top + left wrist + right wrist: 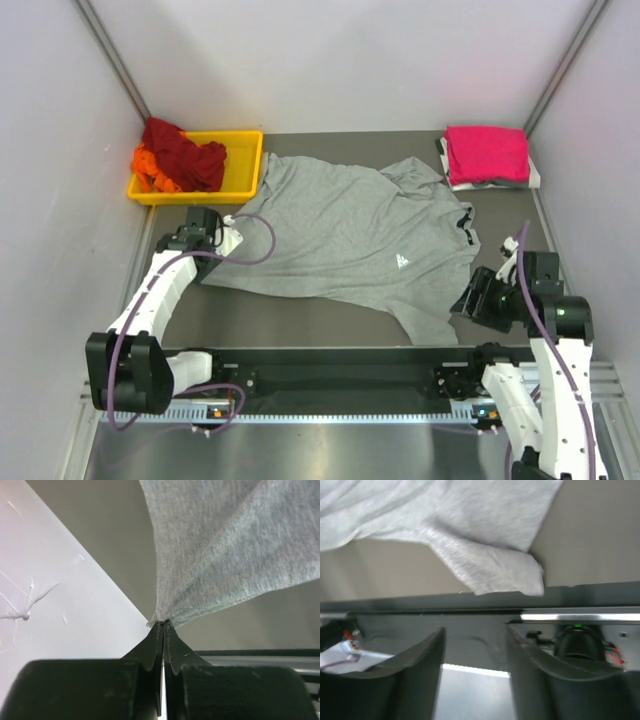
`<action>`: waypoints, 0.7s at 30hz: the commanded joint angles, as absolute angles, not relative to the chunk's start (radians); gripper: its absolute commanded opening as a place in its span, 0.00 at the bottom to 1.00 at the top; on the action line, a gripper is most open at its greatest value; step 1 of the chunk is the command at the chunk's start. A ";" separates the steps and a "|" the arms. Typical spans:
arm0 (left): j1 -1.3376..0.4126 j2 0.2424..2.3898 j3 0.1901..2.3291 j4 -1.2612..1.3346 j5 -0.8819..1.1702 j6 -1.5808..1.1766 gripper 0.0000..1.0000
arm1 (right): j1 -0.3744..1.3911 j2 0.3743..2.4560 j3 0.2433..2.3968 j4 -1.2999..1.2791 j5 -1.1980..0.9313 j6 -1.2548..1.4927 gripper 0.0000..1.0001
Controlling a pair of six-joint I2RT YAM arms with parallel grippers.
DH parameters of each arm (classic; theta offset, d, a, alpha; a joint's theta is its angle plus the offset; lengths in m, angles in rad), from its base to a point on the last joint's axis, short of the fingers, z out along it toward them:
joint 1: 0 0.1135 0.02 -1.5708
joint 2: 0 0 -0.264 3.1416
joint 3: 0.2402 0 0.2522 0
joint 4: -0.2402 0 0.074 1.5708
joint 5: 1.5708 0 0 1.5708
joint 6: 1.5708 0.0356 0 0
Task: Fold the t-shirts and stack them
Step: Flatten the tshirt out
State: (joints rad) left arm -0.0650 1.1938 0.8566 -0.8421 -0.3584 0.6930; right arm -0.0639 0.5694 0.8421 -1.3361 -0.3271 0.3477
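The left arm reaches from its base at the near edge of the table toward the left edge, forearm slanting forward. The left gripper is pinched fully closed, fingertips meeting on a gathered edge of the grey t-shirt (the cloth fans out from the tips). The right arm is folded close over its base by the near right corner, wrist turned inward; the right gripper has its fingers parted with nothing between them. It seems to hang high above the table, though the overhead view is dark there.
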 commanded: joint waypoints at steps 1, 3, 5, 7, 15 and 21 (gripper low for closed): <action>-0.063 1.177 0.905 -0.902 -0.338 0.716 0.00 | -0.049 0.627 0.960 -1.367 -0.158 0.374 0.60; -0.069 1.177 0.907 -0.899 -0.334 0.712 0.00 | -0.049 0.644 0.965 -1.257 -0.117 0.418 0.74; -0.077 1.178 0.902 -0.893 -0.334 0.710 0.00 | -0.049 0.690 0.892 -1.076 -0.072 0.449 0.76; -0.093 1.175 0.888 -0.882 -0.334 0.706 0.00 | -0.054 0.795 0.803 -0.908 -0.029 0.468 0.76; -0.133 1.155 0.799 -0.867 -0.305 0.710 0.00 | -0.166 1.150 0.644 -0.505 -0.034 0.453 0.62; -0.133 1.157 0.733 -0.850 -0.324 0.723 0.00 | -0.182 1.304 0.595 -0.370 -0.072 0.445 0.21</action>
State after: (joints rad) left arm -0.1318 1.1740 0.7521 -0.8627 -0.3202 0.7097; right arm -0.1669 1.2743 0.6086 -0.5388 -0.0574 0.4446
